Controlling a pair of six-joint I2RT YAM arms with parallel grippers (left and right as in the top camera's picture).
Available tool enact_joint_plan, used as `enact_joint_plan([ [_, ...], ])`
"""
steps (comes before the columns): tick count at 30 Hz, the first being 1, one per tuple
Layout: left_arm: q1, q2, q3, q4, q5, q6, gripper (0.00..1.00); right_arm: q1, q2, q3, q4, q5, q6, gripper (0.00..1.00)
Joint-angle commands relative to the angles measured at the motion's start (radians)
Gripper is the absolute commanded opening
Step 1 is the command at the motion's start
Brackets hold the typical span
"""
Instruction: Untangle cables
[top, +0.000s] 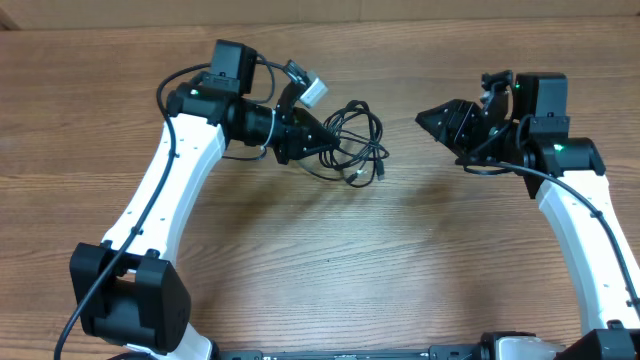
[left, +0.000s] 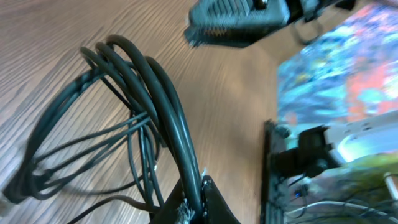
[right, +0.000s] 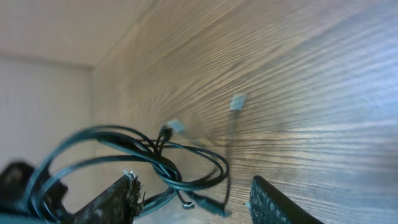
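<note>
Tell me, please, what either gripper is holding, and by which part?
The left gripper is closed around a loop of the cables, and the right gripper is open, empty.

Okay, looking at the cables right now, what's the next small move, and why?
Probably keep the left gripper closed on the cables. Its jaws are shut, and thick loops run up against one finger. The right gripper is open and apart from the coil, so anchoring comes first.
</note>
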Motion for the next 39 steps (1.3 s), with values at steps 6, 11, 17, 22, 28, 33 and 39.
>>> enact_joint_plan([
  [6, 0.083, -0.016, 0.023, 0.035, 0.256, -0.168, 0.04, 0.091, 0.029, 0.044, -0.006, -0.023, -0.359, 0.64],
  [11, 0.091, -0.016, 0.023, 0.033, 0.327, -0.223, 0.04, 0.117, 0.084, 0.044, 0.011, -0.043, -0.445, 0.64],
  [17, 0.091, -0.016, 0.023, 0.032, 0.342, -0.253, 0.04, 0.126, 0.115, 0.044, 0.073, -0.234, -0.583, 0.66],
  [22, 0.091, -0.016, 0.023, 0.04, 0.408, -0.275, 0.04, 0.126, 0.123, 0.043, 0.088, -0.299, -0.666, 0.67],
  [28, 0.091, -0.016, 0.023, 0.06, 0.444, -0.351, 0.04, 0.126, 0.147, 0.044, 0.113, -0.439, -0.738, 0.66],
  [33, 0.092, -0.016, 0.023, 0.071, 0.438, -0.36, 0.04, 0.124, 0.148, 0.043, 0.125, -0.445, -0.704, 0.14],
  [39, 0.091, -0.016, 0.023, 0.084, 0.035, -0.486, 0.04, 0.085, 0.139, 0.045, 0.121, -0.425, -0.542, 0.04],
])
